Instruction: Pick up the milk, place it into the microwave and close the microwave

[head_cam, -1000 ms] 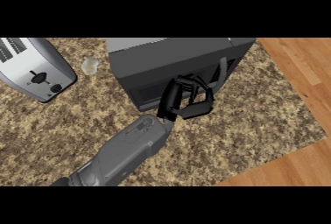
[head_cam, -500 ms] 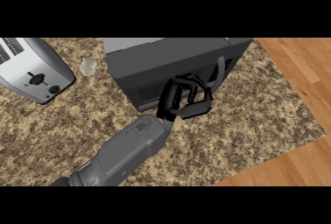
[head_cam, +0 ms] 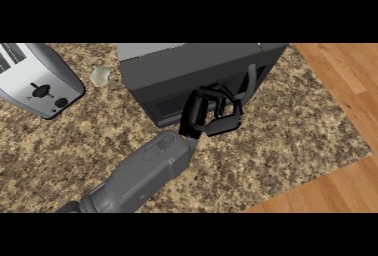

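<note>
With the milk out of sight, presumably inside the microwave (head_cam: pixel 193 64) at the bench's (head_cam: pixel 299 131) far edge, the left hand (head_cam: pixel 209 114), fingers (head_cam: pixel 214 96) curled on nothing against the door (head_cam: pixel 168 102), needed a steady, square push until it latched.

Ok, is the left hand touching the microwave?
Cannot tell. In the head view the left hand overlaps the front of the microwave, so neither contact nor gap shows.

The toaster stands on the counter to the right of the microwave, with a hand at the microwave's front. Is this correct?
No: in the head view the toaster stands on the counter to the left of the microwave, not the right. A hand is at the microwave's front.
</note>
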